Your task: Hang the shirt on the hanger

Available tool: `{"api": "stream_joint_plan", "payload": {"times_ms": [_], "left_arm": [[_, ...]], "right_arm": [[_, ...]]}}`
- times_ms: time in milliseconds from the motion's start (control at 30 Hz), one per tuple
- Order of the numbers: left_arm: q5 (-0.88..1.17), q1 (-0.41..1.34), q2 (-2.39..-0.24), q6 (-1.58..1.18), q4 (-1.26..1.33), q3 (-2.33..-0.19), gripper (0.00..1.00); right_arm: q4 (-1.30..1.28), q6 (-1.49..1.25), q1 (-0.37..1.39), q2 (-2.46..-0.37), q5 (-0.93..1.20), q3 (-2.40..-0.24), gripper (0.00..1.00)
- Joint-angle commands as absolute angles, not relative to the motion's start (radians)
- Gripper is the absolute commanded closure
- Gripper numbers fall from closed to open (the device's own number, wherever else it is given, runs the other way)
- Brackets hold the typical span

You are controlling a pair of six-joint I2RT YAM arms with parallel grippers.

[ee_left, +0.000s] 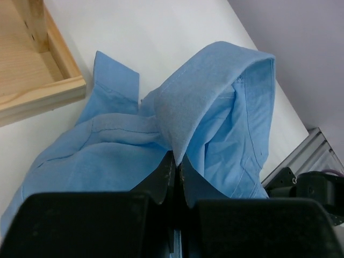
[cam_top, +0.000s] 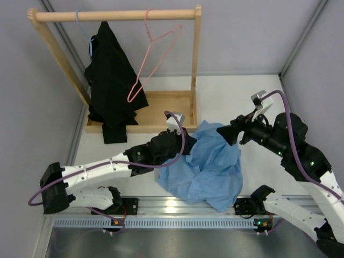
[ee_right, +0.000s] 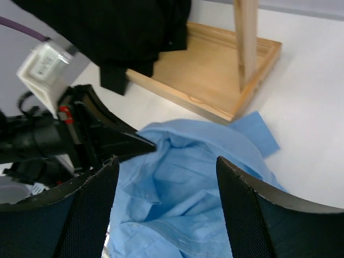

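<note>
Nothing legible shows from the top external view, where a white desk (cam_top: 231, 91) sits between grey walls with a metal rail (cam_top: 177, 212) along its near edge. At the back, a wooden rack (cam_top: 115, 15) carries a black garment (cam_top: 110, 86) and the hanger (cam_top: 141, 69), thin pink wire, hooked on the top bar, bare and tilted. The shirt (cam_top: 207, 166) lies crumpled on the desk between the arms, light blue, just in front of the rack's base. The left gripper (cam_top: 185, 144) is at its upper left edge, and the right gripper (cam_top: 228, 134) is just beside its upper right edge. In the left wrist view, the left gripper is clamped on a fold of the shirt's collar, which rises in a peak above it, with stitching along the edge. In the right wrist view, the right gripper's fingers (ee_right: 91, 215) stand wide apart above the shirt with nothing between them. A white tag (ee_right: 43, 64) on the left arm carries print too small to read.
</note>
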State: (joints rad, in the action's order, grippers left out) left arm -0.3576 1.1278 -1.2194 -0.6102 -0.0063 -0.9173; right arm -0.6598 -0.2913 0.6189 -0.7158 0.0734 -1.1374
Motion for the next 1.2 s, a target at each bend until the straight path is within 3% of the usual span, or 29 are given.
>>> {"api": "stream_joint_plan", "payload": {"times_ms": [0, 167, 667, 1167], "left_arm": [[-0.314, 1.131, -1.157, -0.641, 0.097, -0.839, 1.00], [-0.331, 1.129, -1.106, -0.634, 0.101, -0.776, 1.00], [-0.468, 1.129, -1.028, -0.722, 0.274, -0.511, 1.00], [-0.359, 1.129, -1.126, -0.741, 0.411, -0.425, 1.00]], "right_arm": [[-0.566, -0.308, 0.609, -0.808, 0.268, -1.230, 0.30], [-0.534, -0.380, 0.636, -0.936, 0.256, -1.353, 0.35], [-0.419, -0.430, 1.046, -1.383, -0.323, -1.713, 0.30], [-0.477, -0.331, 1.068, -1.831, -0.472, -2.273, 0.18]]}}
